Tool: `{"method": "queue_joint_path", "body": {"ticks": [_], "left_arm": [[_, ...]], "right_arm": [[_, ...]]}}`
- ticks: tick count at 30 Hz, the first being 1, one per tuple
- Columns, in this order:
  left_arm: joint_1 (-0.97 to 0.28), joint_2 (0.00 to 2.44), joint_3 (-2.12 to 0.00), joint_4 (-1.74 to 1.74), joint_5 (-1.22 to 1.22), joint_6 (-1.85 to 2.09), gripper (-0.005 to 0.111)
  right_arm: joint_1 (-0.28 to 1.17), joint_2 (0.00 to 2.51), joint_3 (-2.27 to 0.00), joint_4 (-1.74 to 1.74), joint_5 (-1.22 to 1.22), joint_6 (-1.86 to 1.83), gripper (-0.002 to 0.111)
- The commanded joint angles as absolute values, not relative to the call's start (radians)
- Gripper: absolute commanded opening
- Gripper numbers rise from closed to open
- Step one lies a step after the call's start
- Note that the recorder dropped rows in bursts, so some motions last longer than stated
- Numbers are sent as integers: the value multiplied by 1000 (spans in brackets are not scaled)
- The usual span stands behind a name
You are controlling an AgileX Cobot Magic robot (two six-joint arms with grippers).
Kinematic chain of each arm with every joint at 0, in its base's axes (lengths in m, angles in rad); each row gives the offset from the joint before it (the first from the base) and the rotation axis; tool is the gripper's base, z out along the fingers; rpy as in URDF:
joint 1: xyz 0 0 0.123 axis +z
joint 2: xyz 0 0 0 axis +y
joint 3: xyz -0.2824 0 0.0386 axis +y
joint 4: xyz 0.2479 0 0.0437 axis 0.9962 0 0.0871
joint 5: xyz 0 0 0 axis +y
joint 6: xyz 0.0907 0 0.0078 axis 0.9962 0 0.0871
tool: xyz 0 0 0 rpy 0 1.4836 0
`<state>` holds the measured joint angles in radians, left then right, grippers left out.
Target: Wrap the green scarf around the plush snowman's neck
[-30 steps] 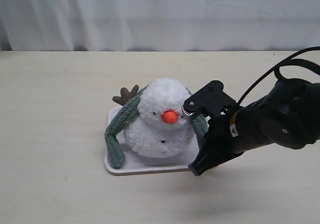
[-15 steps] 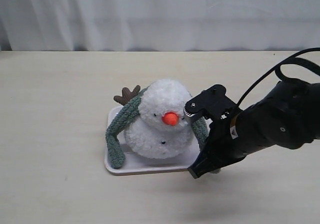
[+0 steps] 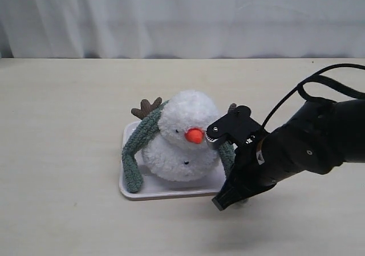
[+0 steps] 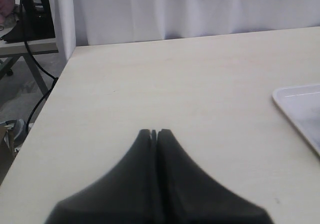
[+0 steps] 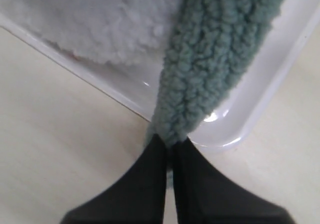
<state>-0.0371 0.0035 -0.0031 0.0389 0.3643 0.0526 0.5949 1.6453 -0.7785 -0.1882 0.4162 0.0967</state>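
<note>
— How far along is it?

— Mid-wrap, I'd say. The long grey-green fuzzy knit scarf lies behind the neck groove of the fluffy white plush snowman, with an end hanging down each side. The snowman sits on the white rectangular plastic tray on the pale table.

— And the pincers?

— The right pincer is clamped on one scarf end at the tray's rim. The left pincer is closed, empty and apart from the tray. Next, I reckon, that end needs letting go, to hang down the snowman's side.

— Count?

— One snowman, one scarf, one tray, two pincers.
</note>
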Motion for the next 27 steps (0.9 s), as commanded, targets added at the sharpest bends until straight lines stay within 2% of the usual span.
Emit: {"method": "queue_joint_path", "body": {"ticks": [1, 9, 12, 17, 23, 27], "left_arm": [[-37, 0, 0, 40, 354, 49, 0], [-37, 0, 0, 40, 354, 49, 0], [-37, 0, 0, 40, 354, 49, 0], [-37, 0, 0, 40, 354, 49, 0], [-37, 0, 0, 40, 354, 49, 0], [-37, 0, 0, 40, 354, 49, 0]], "right_arm": [[597, 1605, -776, -195, 397, 90, 10], [597, 1516, -785, -195, 425, 90, 45], [597, 1464, -807, -195, 481, 90, 53], [597, 1361, -843, -112, 555, 87, 57], [597, 1270, -855, 252, 649, -140, 57], [639, 1273, -855, 319, 699, -123, 57]]}}
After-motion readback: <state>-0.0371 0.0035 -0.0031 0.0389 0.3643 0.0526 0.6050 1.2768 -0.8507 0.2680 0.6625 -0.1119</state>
